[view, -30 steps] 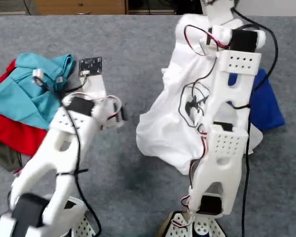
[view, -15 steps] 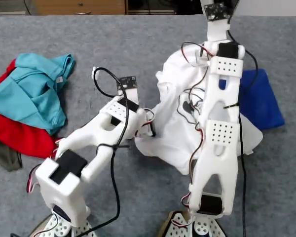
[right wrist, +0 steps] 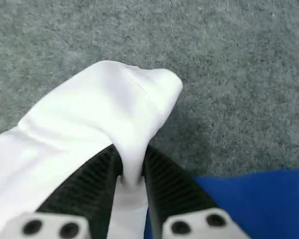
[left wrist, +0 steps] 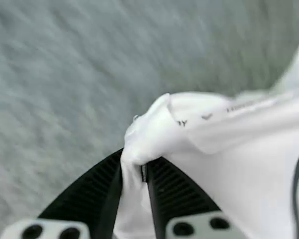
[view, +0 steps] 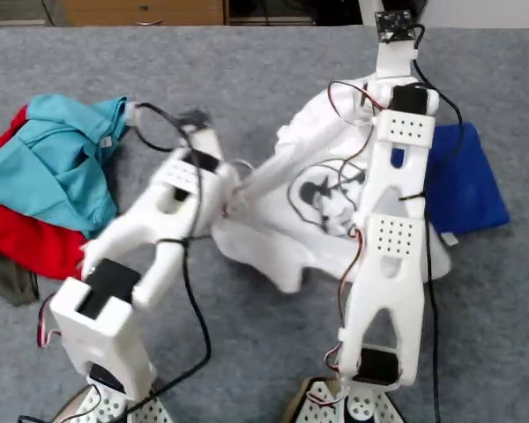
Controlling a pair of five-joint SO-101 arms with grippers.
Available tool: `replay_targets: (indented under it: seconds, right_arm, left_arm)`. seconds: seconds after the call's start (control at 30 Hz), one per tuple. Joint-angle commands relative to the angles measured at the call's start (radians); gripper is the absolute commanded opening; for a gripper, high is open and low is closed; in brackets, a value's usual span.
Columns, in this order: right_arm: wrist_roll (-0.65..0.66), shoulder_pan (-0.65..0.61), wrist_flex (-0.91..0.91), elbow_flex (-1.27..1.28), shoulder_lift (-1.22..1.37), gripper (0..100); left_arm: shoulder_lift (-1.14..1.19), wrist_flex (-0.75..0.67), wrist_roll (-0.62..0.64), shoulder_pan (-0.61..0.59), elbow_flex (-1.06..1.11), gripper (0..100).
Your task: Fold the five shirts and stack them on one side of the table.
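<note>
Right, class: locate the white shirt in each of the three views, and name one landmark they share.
High view: white shirt spread right of centre on the grey table.
Left wrist view: white shirt bunched, pinched in the left tool.
Right wrist view: white shirt fold pinched in the right tool.
Shared landmark: the grey table.

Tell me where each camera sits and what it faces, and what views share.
High view: above the table, looking down on left arm, right arm, white shirt, blue shirt and teal shirt.
Left wrist view: on the left wrist, looking along left gripper, shut on white shirt.
Right wrist view: on the right wrist, looking along right gripper, shut on white shirt, blue shirt beside.
Shared: white shirt in all three.
</note>
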Motion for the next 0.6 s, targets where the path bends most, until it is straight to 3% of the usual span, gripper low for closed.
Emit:
replay_targets:
  seconds: [0.0,0.13,0.4,0.57]
  right_arm:
    - [0.012,0.013,0.014,-0.056,-0.033,0.5]
    - [0.095,-0.010,0.086,-0.056,-0.097,0.5]
    - [0.313,-0.128,0.430,-0.048,-0.377,0.5]
    - [0.338,-0.105,0.425,0.130,-0.579,0.5]
  left_arm:
    - [-0.033,0.097,0.002,-0.129,-0.129,2]
    - [-0.110,0.238,-0.003,-0.242,-0.325,2]
    - [-0.240,0.443,-0.175,-0.342,-0.732,2]
    - [-0.277,0.585,-0.244,-0.364,-0.905,2]
